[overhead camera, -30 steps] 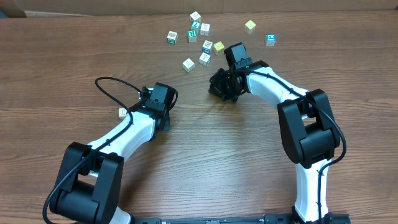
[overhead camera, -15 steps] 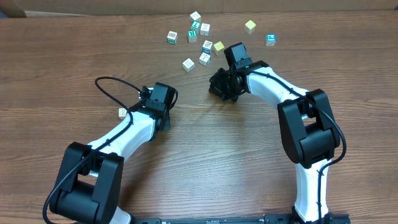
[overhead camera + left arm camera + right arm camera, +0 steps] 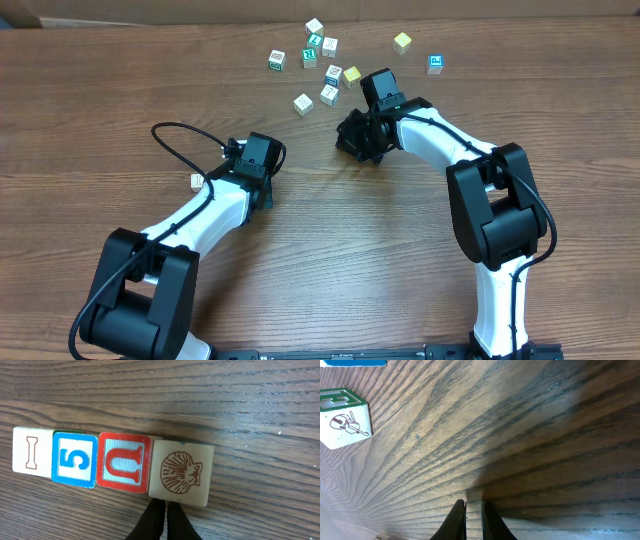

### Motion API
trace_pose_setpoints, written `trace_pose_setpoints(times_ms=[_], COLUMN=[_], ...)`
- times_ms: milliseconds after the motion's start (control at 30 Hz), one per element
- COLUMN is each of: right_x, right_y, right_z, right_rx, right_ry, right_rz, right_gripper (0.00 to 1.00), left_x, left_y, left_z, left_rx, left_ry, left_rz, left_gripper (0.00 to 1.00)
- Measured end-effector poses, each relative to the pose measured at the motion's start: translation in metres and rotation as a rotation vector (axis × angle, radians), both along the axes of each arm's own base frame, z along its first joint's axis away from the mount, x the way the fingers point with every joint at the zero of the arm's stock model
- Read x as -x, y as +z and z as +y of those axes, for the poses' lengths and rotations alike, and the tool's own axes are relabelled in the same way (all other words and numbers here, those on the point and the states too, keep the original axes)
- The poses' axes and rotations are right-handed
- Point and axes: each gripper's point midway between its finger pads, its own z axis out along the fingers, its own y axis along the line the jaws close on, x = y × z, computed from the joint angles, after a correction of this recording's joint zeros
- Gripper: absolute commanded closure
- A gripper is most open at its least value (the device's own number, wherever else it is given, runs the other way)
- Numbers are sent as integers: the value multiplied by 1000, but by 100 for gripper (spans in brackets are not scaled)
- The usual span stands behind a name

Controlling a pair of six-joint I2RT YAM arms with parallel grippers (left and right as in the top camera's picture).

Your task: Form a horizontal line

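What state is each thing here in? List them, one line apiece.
Horizontal line: four letter cubes lying flat, touching edge to edge.
Left end effector: shut, holding nothing, tips by the shell cube.
Right end effector: shut, holding nothing.
Violin cube: loose, lying alone.
Scattered cubes: loose, not lined up.

Noted along the horizontal line [image 3: 110,462], cube by cube: white with red-outlined I; blue frame, blue 5; red frame, pale stripes, red arch; tan with brown scallop shell. Brown with dark streaky grain on the counter [image 3: 240,400]. White with green top and dark-red violin sketch on a stray cube [image 3: 345,419].
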Motion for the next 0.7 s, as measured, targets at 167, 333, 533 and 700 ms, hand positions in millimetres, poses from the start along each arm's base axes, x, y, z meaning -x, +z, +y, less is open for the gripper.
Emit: trace_pose_setpoints(times_ms=[167, 333, 533, 700], right_x=[0, 0, -1, -1], right_y=[0, 0, 0, 0], right_z=[0, 0, -1, -1], right_rx=[0, 2, 5, 5], right_ry=[-1, -1, -3, -3], right_rz=[0, -2, -5, -5], right_gripper=[90, 90, 90, 90], left_x=[-2, -3, -4, 2], left_y=[1, 1, 1, 0], left_z=[-1, -1, -1, 1], left_rx=[3, 5, 6, -3], left_ry=[0, 0, 0, 0], left_rz=[-7, -14, -18, 7], left_gripper=[96, 96, 96, 96])
